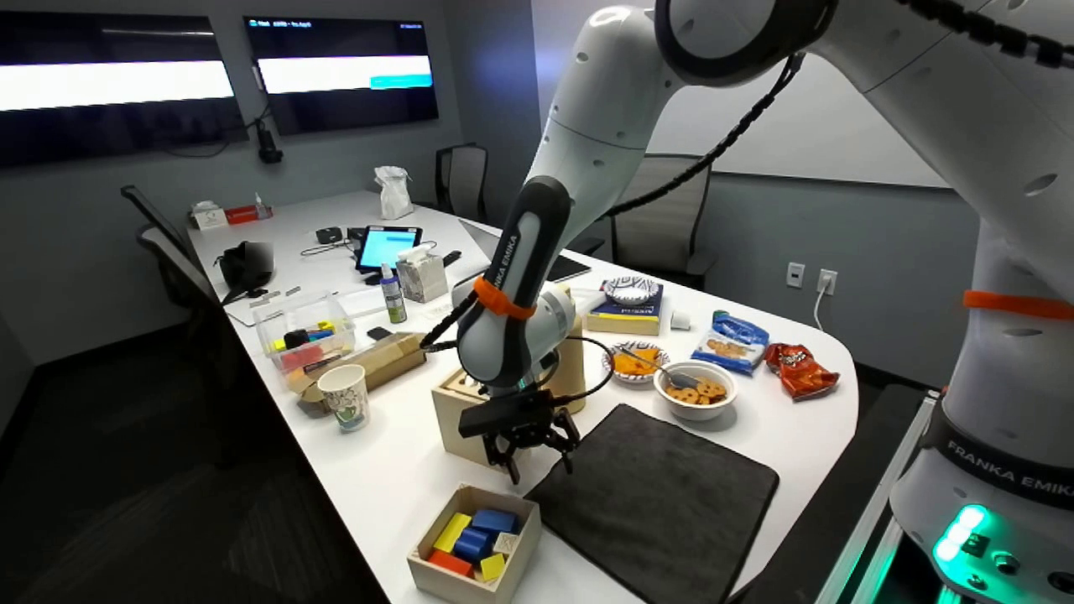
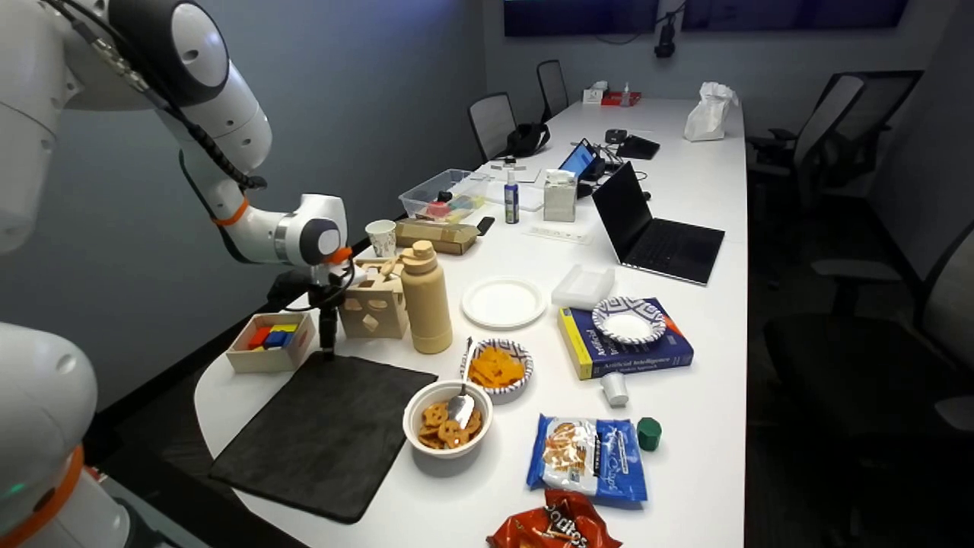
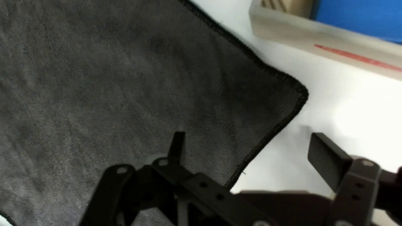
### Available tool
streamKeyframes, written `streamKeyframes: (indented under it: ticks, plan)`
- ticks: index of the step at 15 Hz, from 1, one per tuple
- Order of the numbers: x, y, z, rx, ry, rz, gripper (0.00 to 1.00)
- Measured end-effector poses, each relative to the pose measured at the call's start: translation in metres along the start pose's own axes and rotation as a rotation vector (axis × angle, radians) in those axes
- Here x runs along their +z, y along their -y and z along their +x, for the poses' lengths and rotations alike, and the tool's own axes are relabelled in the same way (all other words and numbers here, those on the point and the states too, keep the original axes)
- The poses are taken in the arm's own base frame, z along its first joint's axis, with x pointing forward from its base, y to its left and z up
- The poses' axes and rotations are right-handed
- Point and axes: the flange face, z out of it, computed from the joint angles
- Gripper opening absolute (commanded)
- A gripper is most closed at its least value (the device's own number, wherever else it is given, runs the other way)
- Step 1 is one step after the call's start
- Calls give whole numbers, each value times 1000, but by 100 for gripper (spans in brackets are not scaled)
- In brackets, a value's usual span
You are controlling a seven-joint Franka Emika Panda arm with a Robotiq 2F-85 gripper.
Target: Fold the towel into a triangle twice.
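Note:
The towel (image 1: 663, 495) is a dark grey to black square lying flat and unfolded on the white table; it also shows in an exterior view (image 2: 327, 434). In the wrist view the towel (image 3: 110, 94) fills the left side, with one stitched corner pointing right. My gripper (image 1: 541, 471) is open and empty near that corner, pointing down. In the wrist view my gripper (image 3: 248, 135) has one finger over the cloth and the other over the bare table beyond the edge. The fingertips look close above the surface; whether they touch it I cannot tell.
A wooden box of coloured blocks (image 2: 262, 361) stands beside the towel corner. The wooden shape-sorter box (image 2: 373, 316) and a tan bottle (image 2: 426, 304) stand just behind the gripper. A bowl of cookies (image 1: 696, 411) and a bowl of orange chips (image 1: 635, 369) sit near the towel's far side.

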Motion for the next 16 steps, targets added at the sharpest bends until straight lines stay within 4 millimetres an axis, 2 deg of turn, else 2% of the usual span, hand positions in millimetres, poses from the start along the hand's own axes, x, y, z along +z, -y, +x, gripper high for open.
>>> streamKeyframes:
  ticks: [6, 7, 8, 16]
  plan:
    - [19, 8, 7, -49, 6, -11, 100]
    - [20, 9, 8, -56, 6, -11, 75]
    - [21, 10, 8, -63, 7, -11, 75]
    - [24, 17, 1, -90, 15, -5, 12]
